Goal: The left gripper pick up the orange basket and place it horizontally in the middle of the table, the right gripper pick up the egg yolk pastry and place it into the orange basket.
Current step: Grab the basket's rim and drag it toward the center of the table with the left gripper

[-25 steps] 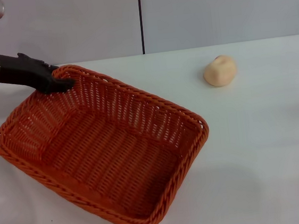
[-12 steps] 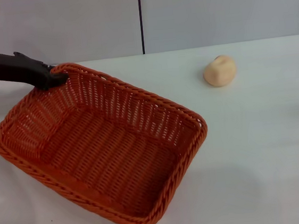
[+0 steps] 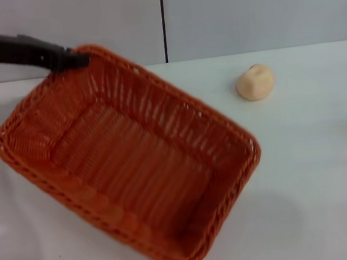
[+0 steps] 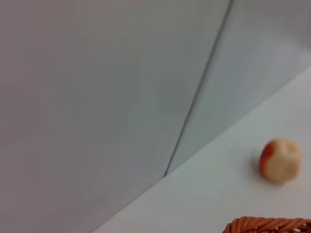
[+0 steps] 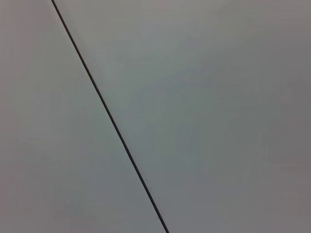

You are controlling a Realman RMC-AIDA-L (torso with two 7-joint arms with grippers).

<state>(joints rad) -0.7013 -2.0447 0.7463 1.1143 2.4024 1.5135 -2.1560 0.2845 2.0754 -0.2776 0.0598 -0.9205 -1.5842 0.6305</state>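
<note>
The orange basket (image 3: pixel 127 160) hangs tilted above the white table (image 3: pixel 314 171), its far corner raised. My left gripper (image 3: pixel 74 58) is shut on the braided rim at that corner, reaching in from the upper left. A sliver of the rim (image 4: pixel 269 225) shows in the left wrist view. The egg yolk pastry (image 3: pixel 255 82) lies on the table to the right of the basket, apart from it, and shows in the left wrist view as well (image 4: pixel 280 160). My right gripper is out of view; its wrist camera sees only the wall.
A grey wall (image 3: pixel 242 11) with a dark vertical seam (image 3: pixel 163 22) stands right behind the table's far edge. Bare table surface lies right of the basket and in front of the pastry.
The left gripper has risen and shifted slightly right with the basket's corner in it. The basket has lifted, tilted and moved right. The pastry has not moved.
</note>
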